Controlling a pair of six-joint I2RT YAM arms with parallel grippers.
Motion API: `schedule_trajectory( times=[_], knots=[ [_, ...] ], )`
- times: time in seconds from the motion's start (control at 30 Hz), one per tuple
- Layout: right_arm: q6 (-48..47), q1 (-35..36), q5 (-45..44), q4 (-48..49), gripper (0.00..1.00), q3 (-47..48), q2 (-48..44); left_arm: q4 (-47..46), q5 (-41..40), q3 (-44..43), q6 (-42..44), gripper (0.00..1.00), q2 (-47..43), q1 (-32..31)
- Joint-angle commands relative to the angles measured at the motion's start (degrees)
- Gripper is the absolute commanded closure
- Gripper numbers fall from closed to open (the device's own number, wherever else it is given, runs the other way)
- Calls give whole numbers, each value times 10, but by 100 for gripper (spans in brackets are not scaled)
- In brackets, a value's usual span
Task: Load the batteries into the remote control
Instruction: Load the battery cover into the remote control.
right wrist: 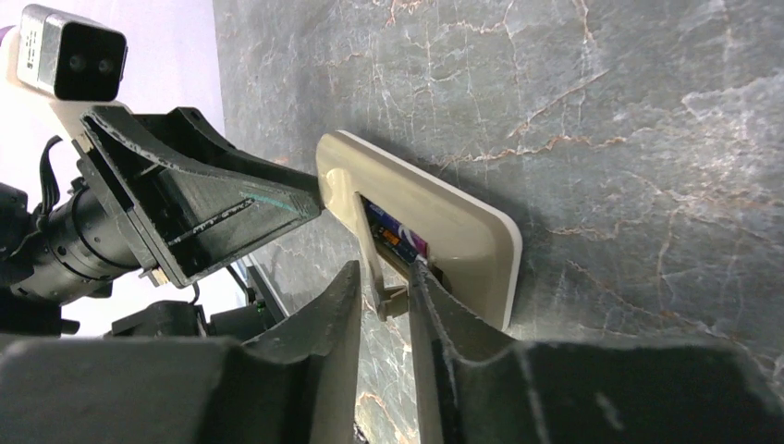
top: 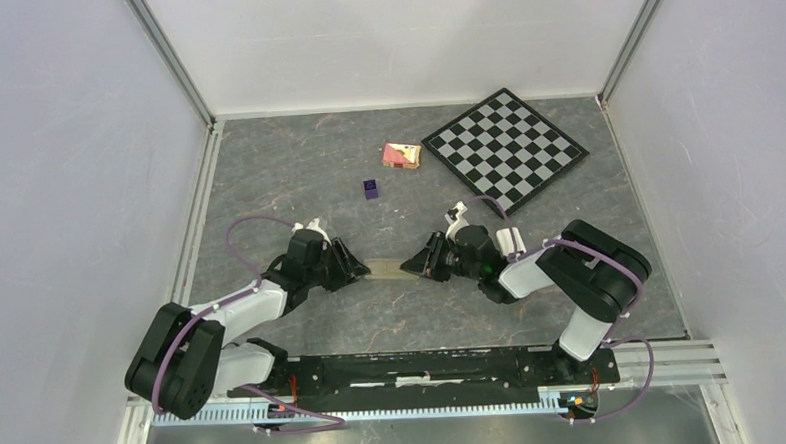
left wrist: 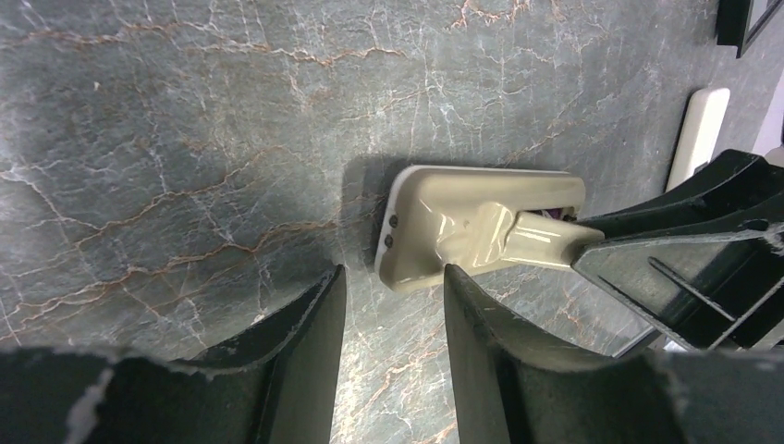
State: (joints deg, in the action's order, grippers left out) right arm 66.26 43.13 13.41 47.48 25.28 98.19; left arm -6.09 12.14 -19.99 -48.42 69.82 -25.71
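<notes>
The olive-tan remote control (top: 386,268) lies back up on the table between my two grippers. In the right wrist view its battery bay is open and purple-blue batteries (right wrist: 398,236) sit inside. The bay cover (right wrist: 368,231) is tilted up, and its clip tab (right wrist: 396,301) is between the fingers of my right gripper (right wrist: 386,273), which is slightly open. My left gripper (left wrist: 393,277) is open and empty, and the remote's end (left wrist: 434,231) is just beyond its fingertips. A sliver of purple battery (left wrist: 553,213) shows under the raised cover.
A black-and-white chessboard (top: 506,147) lies at the back right. A small pink-and-tan box (top: 402,156) and a small purple block (top: 370,189) lie behind the remote. A slim white object (left wrist: 700,134) lies on the table beyond the right gripper.
</notes>
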Motion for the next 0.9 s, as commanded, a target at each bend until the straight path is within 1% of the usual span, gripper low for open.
schedule_trajectory(
  times=[0.0, 0.1, 0.33, 0.53, 0.73, 0.87],
  knots=[
    [-18, 4, -7, -66, 68, 24, -21, 5, -10, -9, 3, 50, -2, 2],
    [-28, 3, -6, -83, 61, 34, -24, 10, -13, -11, 3, 49, -4, 2],
    [-62, 2, -11, -155, 56, 69, -38, 22, -25, -13, 7, 49, -11, 2],
    [-91, 3, -32, -223, 47, 88, -54, 36, -39, -22, 14, 48, -11, 2],
    [-114, 3, -53, -270, 43, 99, -77, 51, -52, -30, 21, 47, -15, 3],
    [-125, 2, -58, -290, 44, 104, -90, 57, -57, -36, 25, 46, -17, 4]
  ],
)
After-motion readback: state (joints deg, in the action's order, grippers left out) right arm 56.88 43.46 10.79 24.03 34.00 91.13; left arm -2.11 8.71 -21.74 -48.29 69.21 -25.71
